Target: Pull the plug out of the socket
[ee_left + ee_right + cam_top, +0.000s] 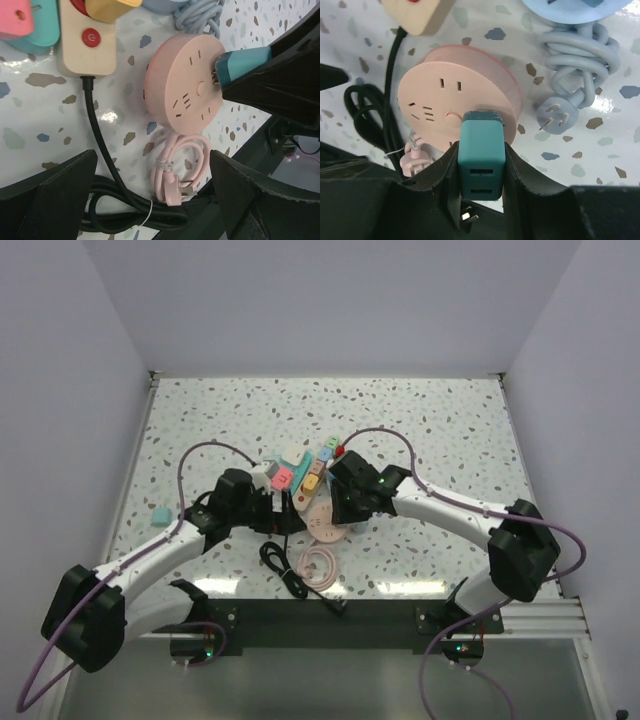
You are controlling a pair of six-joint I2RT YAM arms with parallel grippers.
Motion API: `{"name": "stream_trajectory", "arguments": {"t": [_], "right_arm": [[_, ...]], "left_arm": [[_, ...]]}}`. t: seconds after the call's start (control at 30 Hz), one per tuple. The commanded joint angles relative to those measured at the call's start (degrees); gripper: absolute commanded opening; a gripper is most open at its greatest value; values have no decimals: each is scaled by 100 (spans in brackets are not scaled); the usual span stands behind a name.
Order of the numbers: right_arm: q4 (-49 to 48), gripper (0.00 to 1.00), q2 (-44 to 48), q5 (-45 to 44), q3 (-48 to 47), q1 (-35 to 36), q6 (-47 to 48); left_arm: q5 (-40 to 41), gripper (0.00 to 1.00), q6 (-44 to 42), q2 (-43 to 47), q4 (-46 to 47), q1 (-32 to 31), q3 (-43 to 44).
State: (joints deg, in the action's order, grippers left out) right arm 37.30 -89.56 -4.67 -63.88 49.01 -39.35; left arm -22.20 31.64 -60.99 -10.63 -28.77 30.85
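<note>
Right wrist view: right fingers (522,172) were clamped on the teal plug (480,150) at the near rim of the pink round socket (440,95) on the surface. The plug's long axis ran straight back toward that wrist, pins partly showing. Left fingers (65,185) were wide, just beside.

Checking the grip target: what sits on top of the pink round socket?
A teal plug, clamped by the right hand. The pink socket face beneath it is mostly visible.
</note>
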Motion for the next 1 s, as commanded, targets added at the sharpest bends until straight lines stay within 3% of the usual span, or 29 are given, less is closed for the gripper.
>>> {"name": "stream_trajectory", "arguments": {"t": [0.0,0.23,0.63,0.73,0.97], "right_arm": [[-495,0,439,746,156,-32,472],[-961,0,650,1547,455,-59,621],[-1339,0,1028,2040,543,-67,903],[-1094,0,949,1786,464,-67,964],[294,0,1035,-331,-19,-260,877]], "left_arm": [[260,100,167,-264,877,-400,220],[93,100,194,-457,2618,-700,-333],[190,99,-404,-695,2759,-700,-676],[259,99,-457,-703,2743,-708,-695],[479,97,-212,-581,2426,-708,-607]]}}
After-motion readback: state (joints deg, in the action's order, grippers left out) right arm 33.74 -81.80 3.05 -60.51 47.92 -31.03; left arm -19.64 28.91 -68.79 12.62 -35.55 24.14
